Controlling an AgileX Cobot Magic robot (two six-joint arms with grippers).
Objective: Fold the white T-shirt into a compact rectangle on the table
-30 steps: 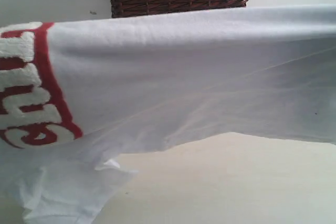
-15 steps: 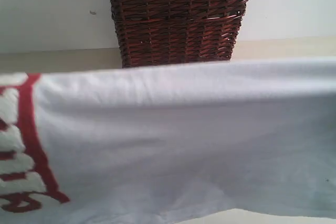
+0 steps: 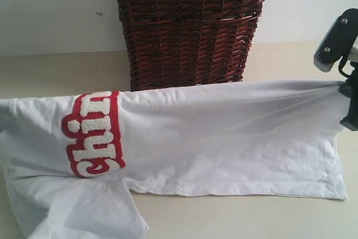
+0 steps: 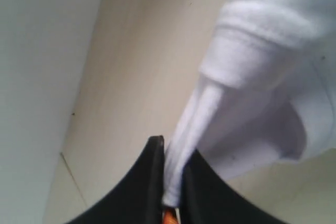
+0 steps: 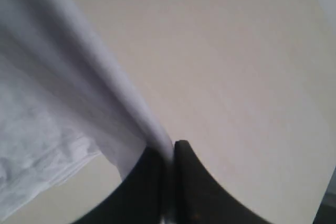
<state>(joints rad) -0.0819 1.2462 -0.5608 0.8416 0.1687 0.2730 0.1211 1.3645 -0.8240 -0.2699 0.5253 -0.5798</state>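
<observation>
Soft, even light is filling every view, casting only faint shadows; the white T-shirt (image 3: 224,132) is washing out slightly, and both wrist views are blurring.

Low exterior, wrist views seemingly hugging shirt (image 3: 224,138)

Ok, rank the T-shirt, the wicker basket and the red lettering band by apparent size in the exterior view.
1. white T-shirt, spanning nearly the full width.
2. wicker basket, cropped at the top and standing farther back.
3. red lettering band, clearly smallest.
</observation>
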